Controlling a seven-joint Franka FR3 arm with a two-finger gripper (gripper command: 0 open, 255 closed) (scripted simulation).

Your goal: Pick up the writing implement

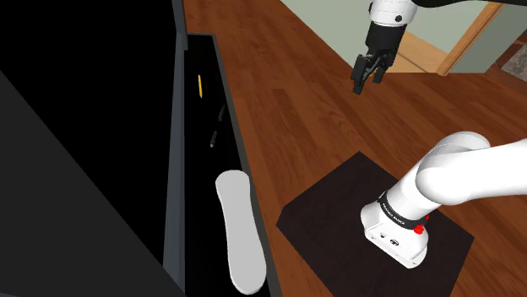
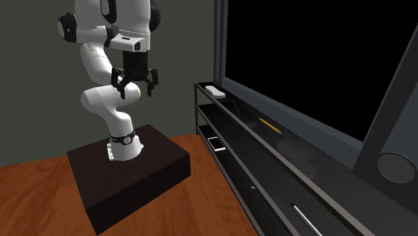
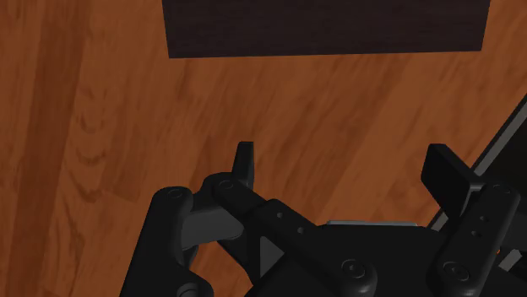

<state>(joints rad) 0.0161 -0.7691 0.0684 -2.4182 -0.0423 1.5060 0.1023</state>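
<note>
A: Item 1, gripper (image 2: 136, 84)?
B: Fingers wide apart, holding and touching nothing (wood floor (image 3: 84, 126) beneath).
A: Item 2, pencil (image 2: 269, 125)?
B: Yellow, lying flat on the console (image 2: 321, 164) top before the TV (image 2: 301, 53). Long axis roughly follows the console's length; tip end indiscernible. Well apart from the gripper.

Counts:
- One yellow pencil (image 1: 199, 85).
- One long white remote-like bar (image 1: 240, 232).
- One small dark slim item (image 1: 214, 133), kind unclear.
- One phone (image 2: 216, 143).
- One thin white rod (image 2: 301, 216).
- One large black screen (image 2: 301, 53).
- One grey round disc (image 2: 395, 167).
- One dark console (image 2: 335, 175).
- One white arm (image 2: 100, 100).
- One dark box stand (image 2: 154, 167).
- One gripper (image 2: 136, 90), two fingers (image 3: 448, 173).
</note>
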